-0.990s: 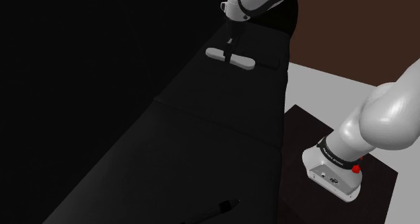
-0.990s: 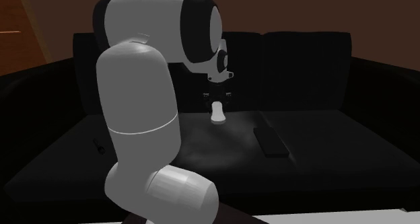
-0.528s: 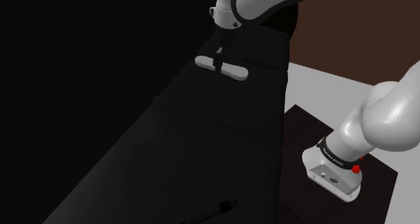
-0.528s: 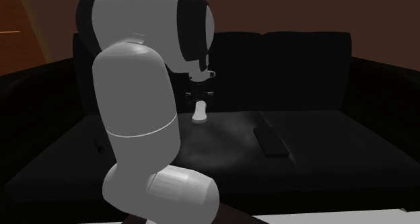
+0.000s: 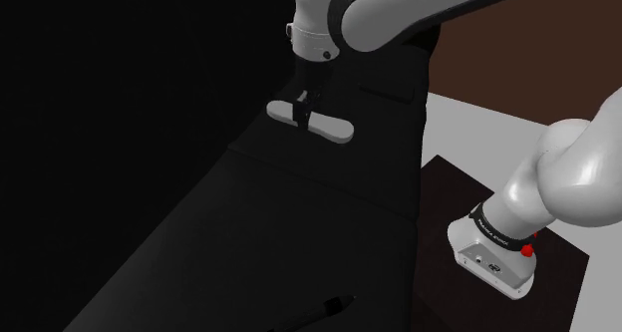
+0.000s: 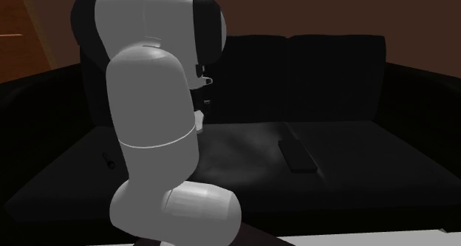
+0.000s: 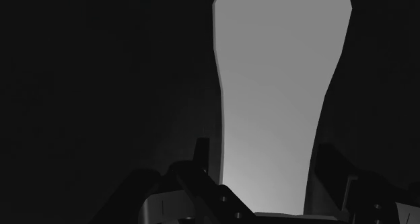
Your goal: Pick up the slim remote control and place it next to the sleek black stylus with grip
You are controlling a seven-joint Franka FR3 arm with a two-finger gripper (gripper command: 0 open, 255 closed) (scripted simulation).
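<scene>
Pale grey slim remote control [image 5: 334,129] clamped crosswise in the gripper [image 5: 301,118], apparently lifted off the black sofa seat [image 5: 299,220]. Step: transport. Black stylus [image 5: 337,306] lies well apart, toward the shoulder view's lower edge. Next: travel there, lower, release alongside.

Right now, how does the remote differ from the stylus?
The remote is light grey; the stylus is black. The remote is broad and flat; the stylus is thin. The remote is clasped between the fingers, while the stylus lies free on the sofa, far from the remote. Both are long in shape.
</scene>
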